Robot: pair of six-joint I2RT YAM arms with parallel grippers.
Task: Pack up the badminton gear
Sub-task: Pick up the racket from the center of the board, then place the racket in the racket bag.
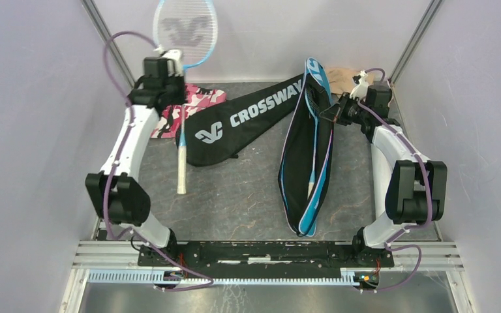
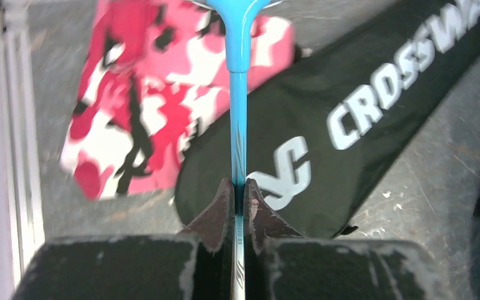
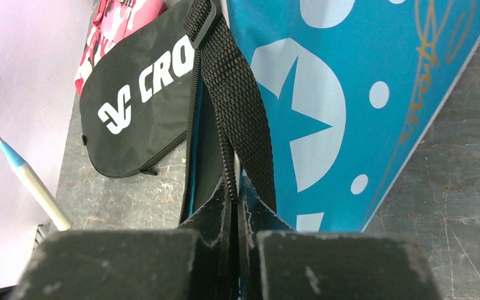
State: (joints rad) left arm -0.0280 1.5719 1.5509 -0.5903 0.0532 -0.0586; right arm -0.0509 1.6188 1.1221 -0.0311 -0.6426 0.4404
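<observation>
Clamped on blue racket (image 2: 237, 119) shaft with left gripper (image 2: 239, 190), far left corner. Pinched on blue cover (image 3: 356, 50) strap (image 3: 240, 106) with right gripper (image 3: 234, 194).

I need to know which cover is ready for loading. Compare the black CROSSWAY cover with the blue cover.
The black CROSSWAY cover lies flat; the blue cover is held up along one edge. No gripper touches the black one; the right gripper is shut on the blue one's strap. The black one looks closed; the blue one gapes open with a racket inside. Both are long racket-shaped sleeves.
</observation>
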